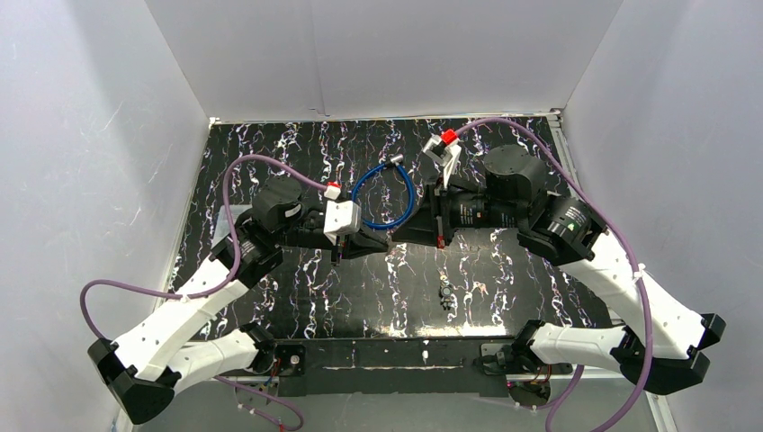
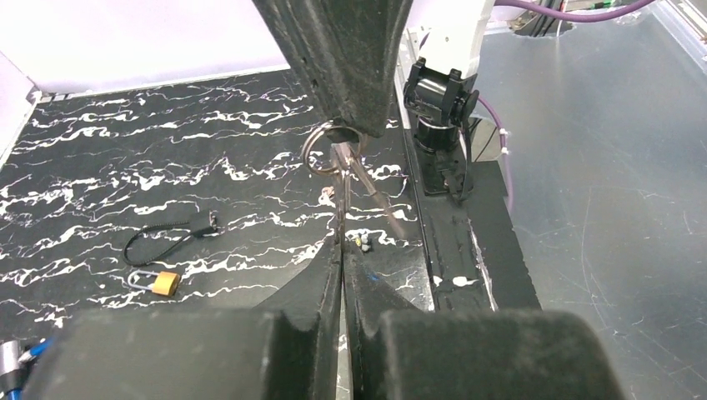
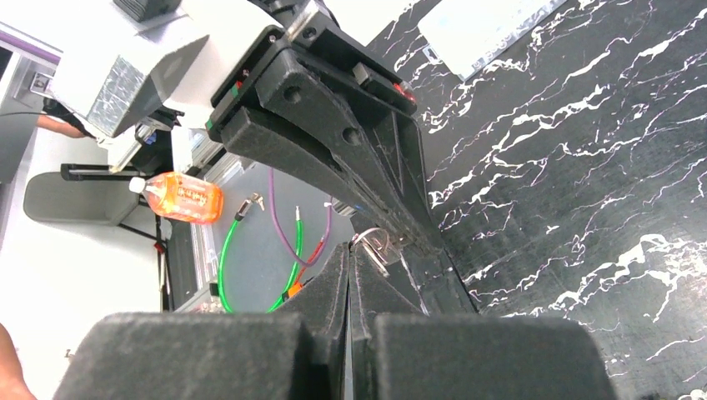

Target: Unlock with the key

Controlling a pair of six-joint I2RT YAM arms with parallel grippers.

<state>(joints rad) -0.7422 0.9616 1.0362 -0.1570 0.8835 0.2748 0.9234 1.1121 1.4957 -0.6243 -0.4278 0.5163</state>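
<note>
Holding now: my left gripper (image 2: pixel 343 258) is closed tight on the blade of a thin silver key (image 2: pixel 341 187), in mid-air over the table (image 1: pixel 504 279).
Opposite side: my right gripper (image 3: pixel 350 254), fingers pressed together, pinches the key ring (image 2: pixel 307 154), tip to tip with the left.
Key: slim and silvery, hanging from the ring straight into my left fingers; a second key (image 2: pixel 379 200) slants off beside it.
Padlock (image 2: pixel 160 282): small, with a brass body and silver shackle, lying flat on the black marbled top, well apart from the key and just beside a curled black cord (image 2: pixel 162 240). I cannot tell if the shackle is locked.
Edges: white walls (image 1: pixel 378 54) close the left, far and right sides; the bar carrying my arm bases runs along the near edge.
Room: marbled surface shows between my grippers and that bar, with one small dark thing (image 1: pixel 445 294) on it that I cannot make out. A blue cable (image 1: pixel 382 193) loops on the far side.
</note>
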